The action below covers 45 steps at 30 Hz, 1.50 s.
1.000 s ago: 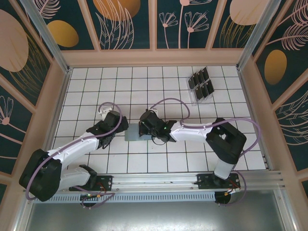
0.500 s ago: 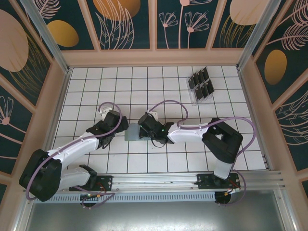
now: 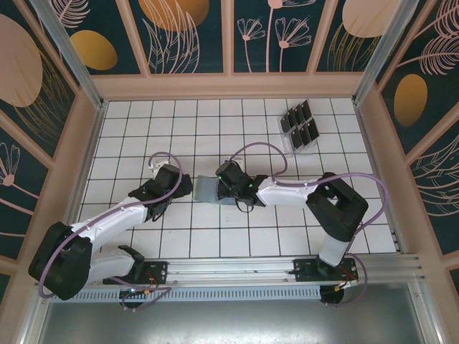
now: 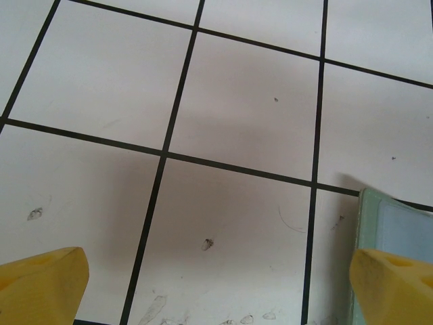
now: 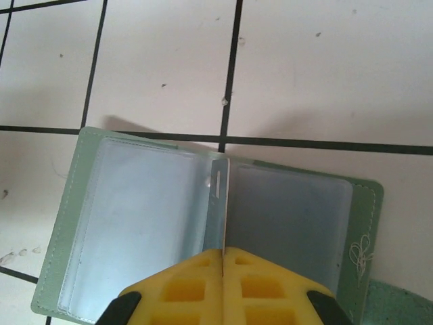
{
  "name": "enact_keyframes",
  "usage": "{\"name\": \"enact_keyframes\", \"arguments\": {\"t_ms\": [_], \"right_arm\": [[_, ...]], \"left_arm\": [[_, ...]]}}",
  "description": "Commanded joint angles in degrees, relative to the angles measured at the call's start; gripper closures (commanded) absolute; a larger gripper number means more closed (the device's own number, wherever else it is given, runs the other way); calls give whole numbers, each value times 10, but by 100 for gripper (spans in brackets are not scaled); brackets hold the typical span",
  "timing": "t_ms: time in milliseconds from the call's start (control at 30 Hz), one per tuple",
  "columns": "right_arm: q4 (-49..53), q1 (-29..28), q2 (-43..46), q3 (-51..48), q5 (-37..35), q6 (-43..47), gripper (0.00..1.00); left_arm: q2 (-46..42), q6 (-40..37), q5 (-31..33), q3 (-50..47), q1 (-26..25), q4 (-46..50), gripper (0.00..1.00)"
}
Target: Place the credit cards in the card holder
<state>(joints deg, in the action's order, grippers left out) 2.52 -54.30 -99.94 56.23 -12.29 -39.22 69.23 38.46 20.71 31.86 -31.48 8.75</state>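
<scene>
Since the right gripper (image 5: 223, 252) is pinched shut on a clear sleeve (image 5: 220, 203) of the open card holder (image 5: 135, 223) mid-table, I'd lift gently, no tearing. The left gripper (image 4: 216, 281) hangs open beside it; cards (image 3: 299, 123) sit far-right.

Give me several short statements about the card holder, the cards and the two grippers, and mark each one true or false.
1. The card holder lies open on the tiled table. True.
2. The right gripper hangs wide open above it. False: its jaws are shut on a thin inner leaf of the holder.
3. The left gripper is open, with only bare tile between its fingers. True.
4. The credit cards sit inside the holder's sleeves. False: the sleeves look empty, and the dark cards stand in the clear rack at the far right.
</scene>
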Motion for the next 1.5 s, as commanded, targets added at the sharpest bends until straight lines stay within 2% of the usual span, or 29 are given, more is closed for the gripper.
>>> {"name": "enact_keyframes", "arguments": {"t_ms": [0, 233, 433, 767, 1467], "right_arm": [[36, 17, 18, -17, 5, 39, 100], [3, 39, 44, -24, 62, 52, 100], [-9, 51, 42, -31, 83, 58, 100], [-43, 57, 49, -55, 112, 37, 100], [-99, 57, 64, -105, 127, -2, 100]], "left_arm": [[3, -18, -23, 19, 3, -8, 1], [46, -43, -87, 47, 0, -18, 1], [93, -83, -102, 90, -24, -9, 2], [149, -85, -75, 103, -63, 0, 1], [201, -81, -37, 93, -88, 10, 2]]}}
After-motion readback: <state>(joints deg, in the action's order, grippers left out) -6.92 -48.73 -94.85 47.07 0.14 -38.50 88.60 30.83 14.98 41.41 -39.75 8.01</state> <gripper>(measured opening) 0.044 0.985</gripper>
